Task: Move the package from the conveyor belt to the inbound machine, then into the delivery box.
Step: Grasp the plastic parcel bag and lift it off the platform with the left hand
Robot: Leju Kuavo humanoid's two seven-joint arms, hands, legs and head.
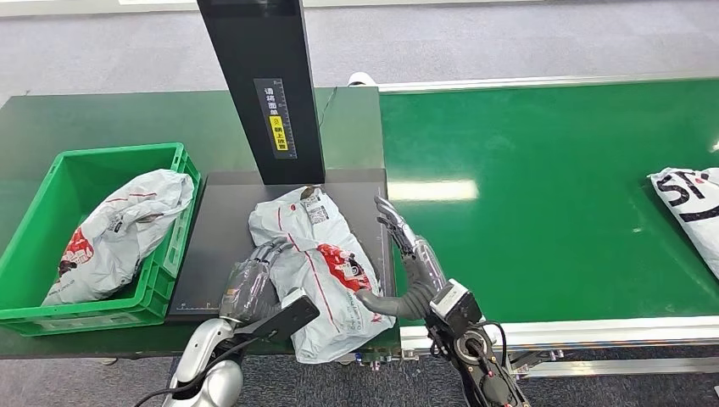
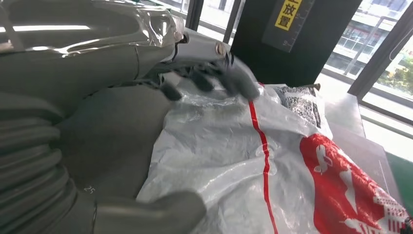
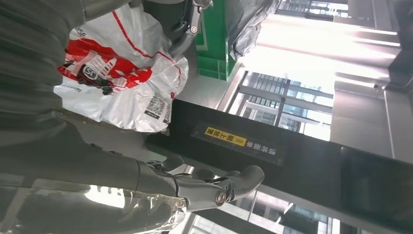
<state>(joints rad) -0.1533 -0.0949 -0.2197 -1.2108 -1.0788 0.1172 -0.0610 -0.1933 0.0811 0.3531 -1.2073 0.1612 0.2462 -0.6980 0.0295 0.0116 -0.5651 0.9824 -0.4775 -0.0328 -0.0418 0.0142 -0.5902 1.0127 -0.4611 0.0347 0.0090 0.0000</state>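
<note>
Left hand (image 1: 254,275): grey ribbed cover, glossy clear plastic wrap over the back, dark fingers (image 2: 234,78) laid on the left edge of the package (image 1: 326,267), thumb low beside it. Touching it, but can't tell if it's actually gripping.

Right hand (image 1: 405,246): same build, fingers extended and apart, holding nothing, just beside the package's right edge. Thumb tip looks to touch the bag near the red print; can't confirm.

Package: soft crumpled poly mailer, white-grey, glossy and wrinkled, thin red stripe along its length, big red printed patch, black-and-white shipping label at the far end. It lies flat between the two hands on the dark matte platform of the inbound machine (image 1: 254,191), near end hanging over the front edge. Label end sits at the foot of the machine's black upright column (image 1: 261,85), which carries a yellow sticker.

Left of the platform: green ribbed plastic delivery box (image 1: 55,182) with a similar mailer (image 1: 119,233) inside. Right: green conveyor belt (image 1: 543,186), smooth, metal-railed, another white mailer (image 1: 691,208) at its far right edge.
</note>
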